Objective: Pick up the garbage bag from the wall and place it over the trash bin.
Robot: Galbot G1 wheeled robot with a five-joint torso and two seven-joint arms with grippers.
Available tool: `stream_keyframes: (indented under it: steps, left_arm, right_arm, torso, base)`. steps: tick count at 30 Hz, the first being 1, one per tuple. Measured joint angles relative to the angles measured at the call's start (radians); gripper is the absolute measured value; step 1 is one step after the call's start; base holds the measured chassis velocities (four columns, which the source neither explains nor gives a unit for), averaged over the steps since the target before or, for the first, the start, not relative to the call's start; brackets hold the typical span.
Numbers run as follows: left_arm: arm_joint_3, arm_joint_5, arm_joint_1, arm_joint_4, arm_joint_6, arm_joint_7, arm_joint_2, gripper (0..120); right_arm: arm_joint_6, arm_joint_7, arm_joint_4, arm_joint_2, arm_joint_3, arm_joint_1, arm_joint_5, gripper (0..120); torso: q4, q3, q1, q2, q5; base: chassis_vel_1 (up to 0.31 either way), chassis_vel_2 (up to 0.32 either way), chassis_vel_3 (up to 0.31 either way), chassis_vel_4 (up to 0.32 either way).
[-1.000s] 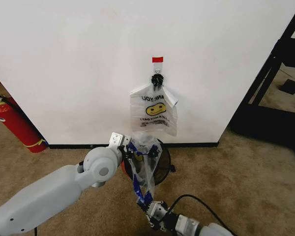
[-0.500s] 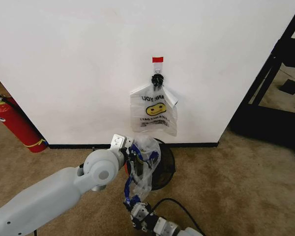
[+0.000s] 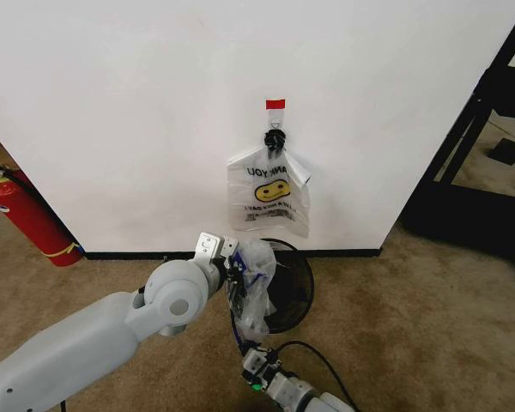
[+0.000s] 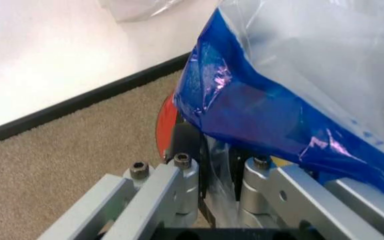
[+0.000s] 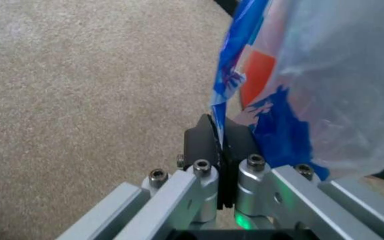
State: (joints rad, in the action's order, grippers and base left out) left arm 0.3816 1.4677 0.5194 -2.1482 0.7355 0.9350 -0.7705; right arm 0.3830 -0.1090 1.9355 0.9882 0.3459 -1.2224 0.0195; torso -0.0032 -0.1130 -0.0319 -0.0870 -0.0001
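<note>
The bag (image 3: 251,296), thin and clear with blue print, is stretched between both end effectors just in front of the bin (image 3: 293,292), its upper part bunched at the bin's near-left rim. In the head view, the left end effector (image 3: 233,273) grips the bag's top edge beside the bin, and the right end effector (image 3: 256,371) pinches its lower end nearer the robot, on the carpet side of the bin. The bin stands against the wall (image 3: 137,112), directly below a second smiley bag (image 3: 269,196) hanging from a black knot under a red tag. A red fire extinguisher (image 3: 30,219) leans well to the left of the bin.

In the left wrist view, the left end effector (image 4: 220,172) is clenched on a fold of the bag (image 4: 272,100), with the bin's red base (image 4: 166,125) just beyond.

In the right wrist view, the right end effector (image 5: 221,145) is closed tight on a blue strip of the bag (image 5: 299,75) above the carpet (image 5: 78,90).
</note>
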Motion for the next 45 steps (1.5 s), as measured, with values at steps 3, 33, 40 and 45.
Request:
stream_keyframes:
  steps: [3, 33, 40, 45]
  left_arm:
    - [-0.003, -0.004, 0.008, 0.003, 0.000, -0.001, 0.000, 5]
    - [-0.019, -0.151, 0.046, 0.040, 0.000, -0.024, 0.012, 5]
    - [-0.021, -0.159, 0.057, 0.019, 0.000, -0.031, 0.028, 5]
    - [-0.020, -0.162, 0.058, 0.015, 0.000, -0.033, 0.032, 5]
  right_arm:
    - [-0.004, -0.002, 0.024, -0.012, -0.020, -0.017, -0.014, 0]
    - [-0.134, -0.110, 0.302, -0.118, -0.428, -0.234, -0.558, 100]
    - [-0.208, -0.061, 0.245, -0.043, -0.408, -0.209, -0.786, 100]
    - [-0.206, 0.000, 0.239, -0.011, -0.391, -0.161, -0.929, 99]
  torso:
    - [0.0001, 0.000, 0.000, 0.000, 0.0002]
    - [0.0001, 0.000, 0.000, 0.000, 0.0002]
    - [0.0000, 0.000, 0.000, 0.000, 0.0001]
    - [0.0000, 0.000, 0.000, 0.000, 0.0000]
  base:
    - [0.000, 0.000, 0.000, 0.000]
    - [0.000, 0.000, 0.000, 0.000]
    - [0.000, 0.000, 0.000, 0.000]
    - [0.000, 0.000, 0.000, 0.000]
